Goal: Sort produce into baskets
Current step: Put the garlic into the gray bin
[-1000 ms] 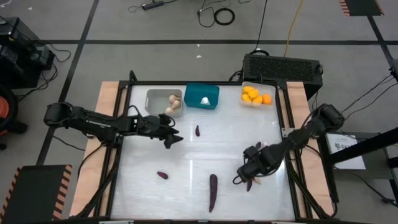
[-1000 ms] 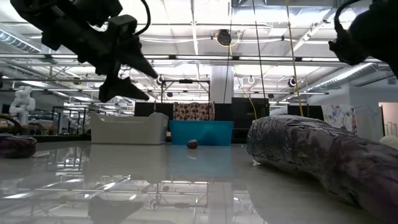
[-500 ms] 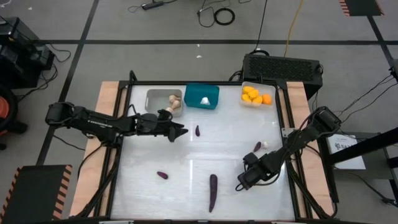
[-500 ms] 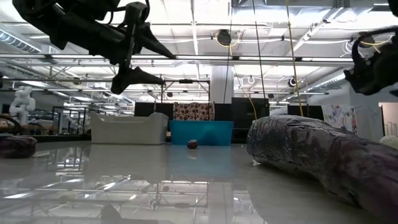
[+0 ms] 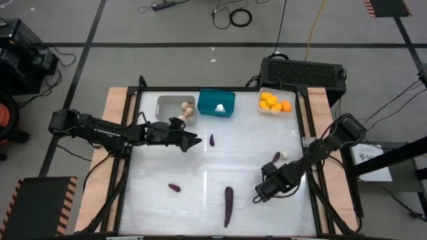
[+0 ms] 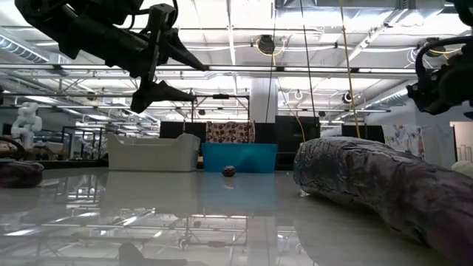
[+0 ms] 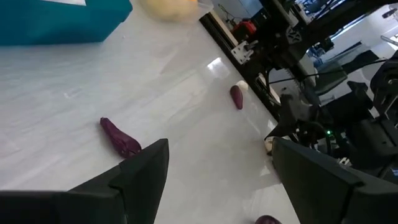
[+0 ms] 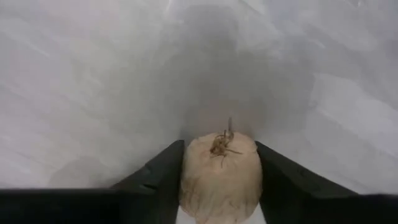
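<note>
Since a second ago the right pincer [image 5: 257, 197] has lowered toward the desk, uncovering a short purple vegetable [image 5: 275, 157] by the right rim. Now it grips a beige garlic bulb [image 8: 220, 175] between its fingers [image 8: 159, 177]. The long purple vegetable [image 5: 228, 206] lies well to its left. Farther off, open desk surrounds another purple piece [image 5: 211, 140]. The left pincer [image 5: 195, 141] hovers wide open beside it, near the grey basket [image 5: 168, 107].
</note>
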Action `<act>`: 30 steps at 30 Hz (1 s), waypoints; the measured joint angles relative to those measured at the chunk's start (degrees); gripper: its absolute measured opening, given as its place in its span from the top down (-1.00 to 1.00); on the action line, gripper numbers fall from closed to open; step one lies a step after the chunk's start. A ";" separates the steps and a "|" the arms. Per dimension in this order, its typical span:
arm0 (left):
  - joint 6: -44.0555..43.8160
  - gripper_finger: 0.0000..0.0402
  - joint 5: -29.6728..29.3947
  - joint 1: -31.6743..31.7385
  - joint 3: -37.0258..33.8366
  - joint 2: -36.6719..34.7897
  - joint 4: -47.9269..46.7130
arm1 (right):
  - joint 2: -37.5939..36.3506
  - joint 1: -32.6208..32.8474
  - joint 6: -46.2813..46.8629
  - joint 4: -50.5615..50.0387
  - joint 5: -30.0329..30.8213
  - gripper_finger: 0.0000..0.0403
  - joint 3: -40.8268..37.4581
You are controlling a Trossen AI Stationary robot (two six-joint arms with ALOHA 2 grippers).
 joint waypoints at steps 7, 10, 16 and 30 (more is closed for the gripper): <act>2.65 -0.45 0.08 -0.02 0.00 0.00 -0.05 | -4.40 -5.98 -4.88 -0.69 4.37 0.37 0.29; 3.05 -0.45 0.50 -0.33 0.00 0.00 -0.70 | -6.95 -10.32 -8.55 2.38 8.03 0.34 0.31; 7.19 -0.45 1.92 -1.55 0.00 0.00 -5.84 | -8.90 -21.71 -19.90 23.63 14.64 0.32 0.34; 9.18 -0.45 4.17 -7.78 -0.07 0.00 -31.63 | 4.71 -44.82 -46.05 55.65 11.08 0.32 15.17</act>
